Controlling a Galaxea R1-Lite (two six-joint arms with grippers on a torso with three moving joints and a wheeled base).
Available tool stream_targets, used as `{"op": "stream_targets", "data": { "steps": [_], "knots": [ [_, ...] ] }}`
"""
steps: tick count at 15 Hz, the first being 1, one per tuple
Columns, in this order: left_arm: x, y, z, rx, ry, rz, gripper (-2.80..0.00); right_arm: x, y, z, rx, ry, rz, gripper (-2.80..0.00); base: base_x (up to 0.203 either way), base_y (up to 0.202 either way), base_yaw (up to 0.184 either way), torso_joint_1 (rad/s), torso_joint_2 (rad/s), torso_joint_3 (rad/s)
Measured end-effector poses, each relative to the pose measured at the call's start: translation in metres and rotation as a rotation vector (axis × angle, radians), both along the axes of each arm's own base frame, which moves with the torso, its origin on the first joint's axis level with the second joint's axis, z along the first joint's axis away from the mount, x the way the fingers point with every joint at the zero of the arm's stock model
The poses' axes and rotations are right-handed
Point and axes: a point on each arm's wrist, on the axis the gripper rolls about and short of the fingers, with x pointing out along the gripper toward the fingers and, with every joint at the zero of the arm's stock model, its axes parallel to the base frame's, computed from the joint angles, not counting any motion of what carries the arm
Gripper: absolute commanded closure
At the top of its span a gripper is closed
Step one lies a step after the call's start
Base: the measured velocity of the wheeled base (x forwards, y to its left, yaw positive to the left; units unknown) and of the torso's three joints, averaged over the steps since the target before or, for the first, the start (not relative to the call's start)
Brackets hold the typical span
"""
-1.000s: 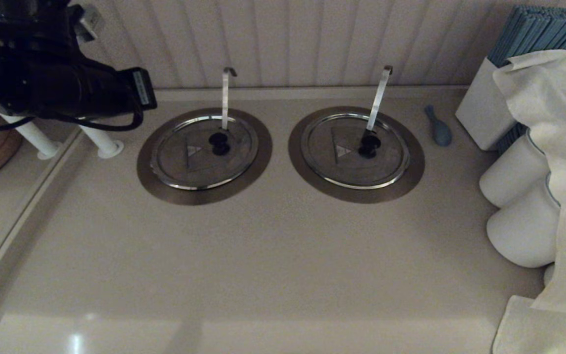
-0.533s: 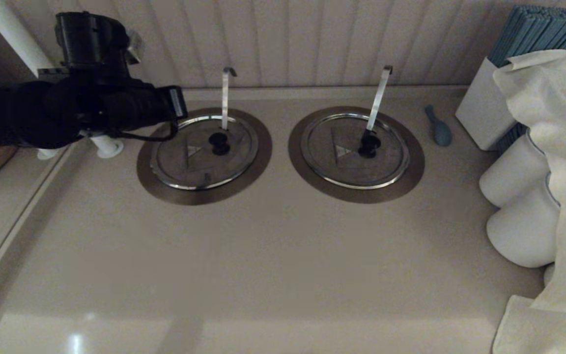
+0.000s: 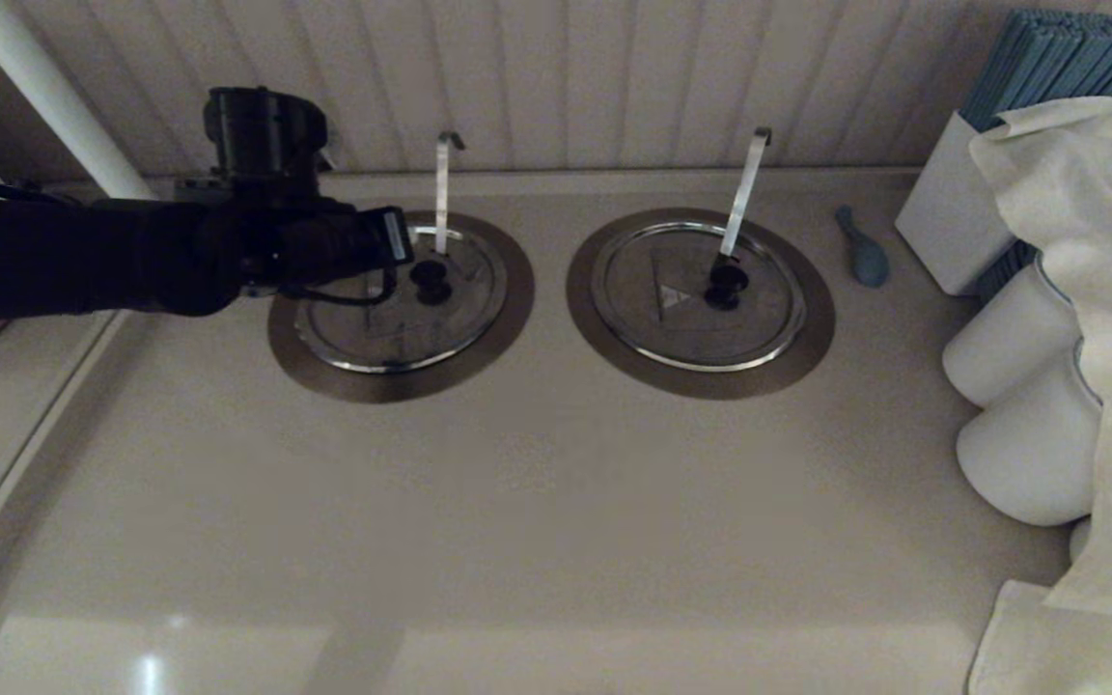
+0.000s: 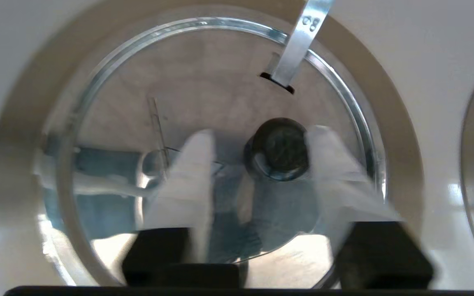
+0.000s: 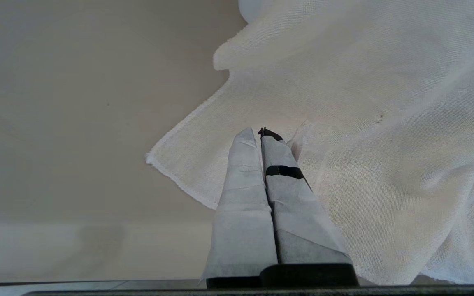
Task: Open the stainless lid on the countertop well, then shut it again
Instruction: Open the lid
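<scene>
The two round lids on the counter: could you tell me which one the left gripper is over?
The stainless lid with the thin curl-hooked ladle handle; the left gripper brackets its black knob.

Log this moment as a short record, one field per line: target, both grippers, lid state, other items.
target: stainless lid on the left countertop well
lid state: shut flat, ladle handle upright through its slot
left gripper: open over the lid, fingers either side of the black knob
right gripper: shut, parked above a white cloth
other items: twin lid, blue spoon
</scene>
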Motion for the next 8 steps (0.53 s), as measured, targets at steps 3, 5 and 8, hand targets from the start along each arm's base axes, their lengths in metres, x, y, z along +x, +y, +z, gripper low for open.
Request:
{"op": "stream_targets", "data": {
  "steps": [3, 5, 8],
  "knots": [
    [0.004, -0.01, -0.008, -0.036, 0.017, -0.006, -2.8, 0.0, 0.0, 0.0, 0.0, 0.0, 0.001, 0.0, 0.0, 0.0, 0.0, 0.0, 0.0, 0.0],
    [0.009, -0.019, -0.008, -0.091, -0.034, -0.015, -2.8, 0.0, 0.0, 0.0, 0.0, 0.0, 0.002, 0.0, 0.0, 0.0, 0.0, 0.0, 0.0, 0.0],
    [0.012, -0.028, -0.02, -0.096, -0.035, -0.022, -2.8, 0.0, 0.0, 0.0, 0.0, 0.0, 0.001, 0.0, 0.0, 0.0, 0.0, 0.0, 0.0, 0.0]
  ]
}}
